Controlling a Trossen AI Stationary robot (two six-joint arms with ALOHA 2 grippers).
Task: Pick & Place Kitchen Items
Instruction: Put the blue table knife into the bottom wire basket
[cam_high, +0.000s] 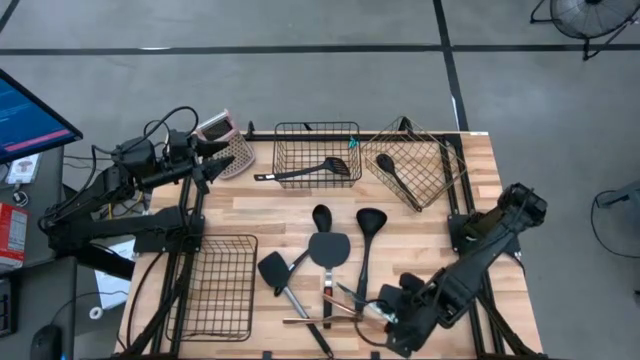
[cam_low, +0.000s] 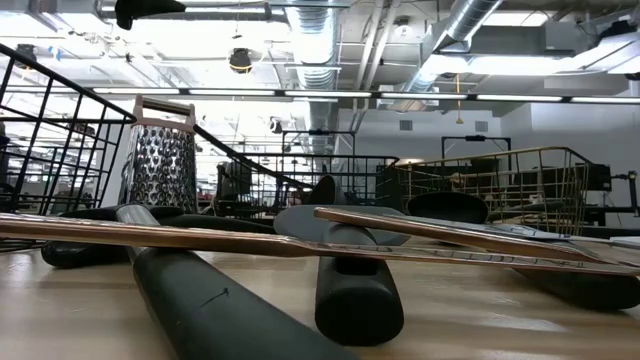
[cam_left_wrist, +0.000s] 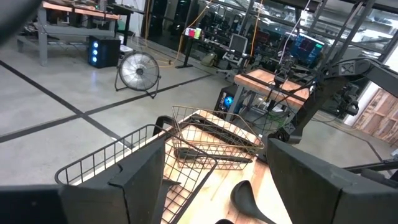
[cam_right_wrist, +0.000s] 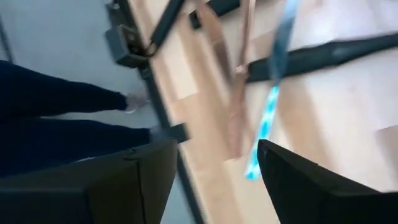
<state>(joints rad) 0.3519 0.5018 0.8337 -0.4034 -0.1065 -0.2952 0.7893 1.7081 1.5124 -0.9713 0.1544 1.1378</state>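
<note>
Loose kitchen utensils (cam_high: 330, 262) lie piled at lower centre of the wooden table (cam_high: 420, 225) in the high view: black ladles, a flat spatula (cam_high: 327, 247) and thinner copper-coloured and teal-tipped tools crossing one another. One black spoon lies in the black wire basket (cam_high: 316, 152) at top centre, another in the gold wire basket (cam_high: 412, 160) to its right. A third, flat basket (cam_high: 215, 285) sits at lower left.

The black tools look light, stiff and smooth-handled, and would likely slip if pinched near the bowl; the mid-handle seems the safest hold. The thin tools rest across the black handles, raised off the wood, and look easier to get under.

The right gripper (cam_high: 397, 322) reaches low over the table's bottom edge at lower right of the high view, beside the thin tools, its jaws partly apart and holding nothing; its wrist view shows the copper-coloured strip (cam_right_wrist: 236, 93) and a teal-tipped tool (cam_right_wrist: 267, 112) ahead of it. The left gripper (cam_high: 205, 165) waits raised at upper left, jaws wide and empty, near a metal grater (cam_high: 236, 155).
</note>
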